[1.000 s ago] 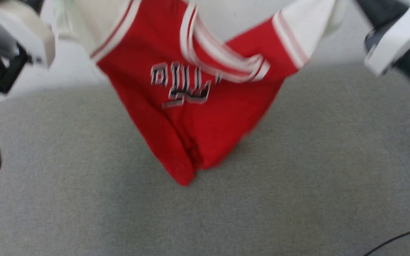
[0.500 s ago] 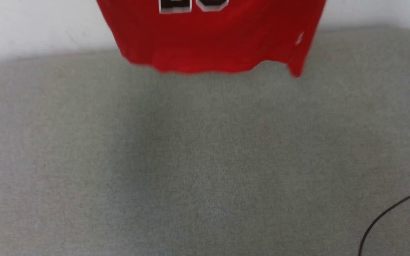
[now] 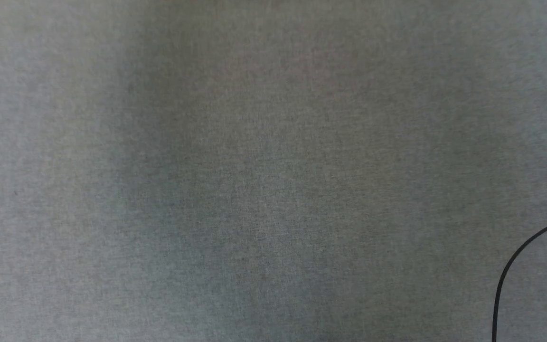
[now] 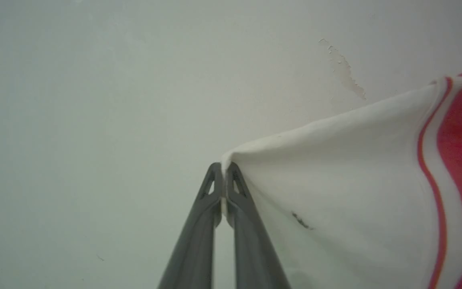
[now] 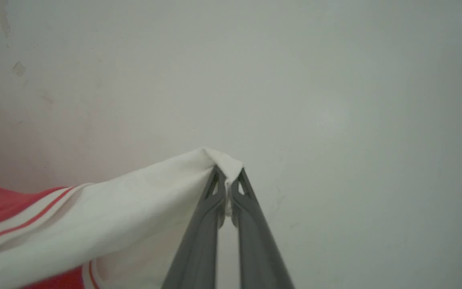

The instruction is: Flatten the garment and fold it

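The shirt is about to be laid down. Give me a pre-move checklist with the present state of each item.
1. Left gripper shut on the garment's white sleeve: ok.
2. Right gripper shut on white sleeve fabric: ok.
3. Cloth reaches past the fingertips in both grips, so the bite looks deep enough: ok.
4. Grey surface free for laying down: not ok, a black cable lies across its lower right corner.
5. Red body of the garment hanging flat and untwisted: cannot tell.
6. Hem lifted off the surface: cannot tell.
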